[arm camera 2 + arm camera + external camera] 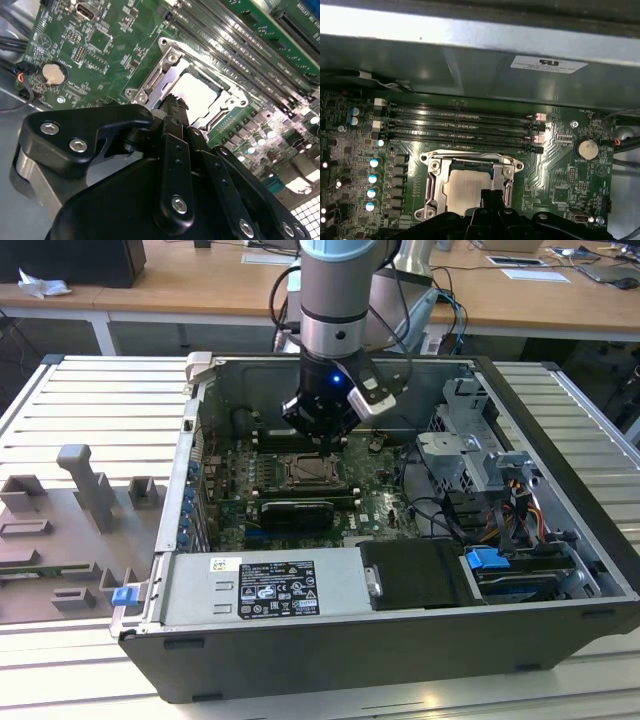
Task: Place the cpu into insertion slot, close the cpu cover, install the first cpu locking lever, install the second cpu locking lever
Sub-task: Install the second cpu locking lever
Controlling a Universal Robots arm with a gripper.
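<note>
- One chip is my job here: the cpu (pixel 465 187) is a small, flat, pale silver square, and it sits in the insertion slot (pixel 432 185) on the green board (pixel 560 175).
- My gripper (pixel 172 106) hangs just above the cpu, at one edge of it. I cannot tell if the tips touch it.
- My gripper is pinched together, with nothing between the tips.
- I think the cpu is very light and stiff, like a thin tile. Its top looks smooth, so it could slip.
- I think it breaks easily, and so does the slot under it. I would hold it only by two opposite edges, gently and flat.
- The cpu cover (pixel 470 159) is a thin silver frame around the chip. I cannot tell if it is fully shut. It looks stiff and thin, and I think it would swing on its hinge if pushed near its free edge.
- Long black memory slots (pixel 460 127) lie just beside the insertion slot. They look empty.
- The big box holding it all is the computer case (pixel 560 470), lying open on the table (pixel 90 410). Inside it are the green board, a silver power box (pixel 275 590), cables (pixel 500 505) and a metal drive cage (pixel 465 455).
</note>
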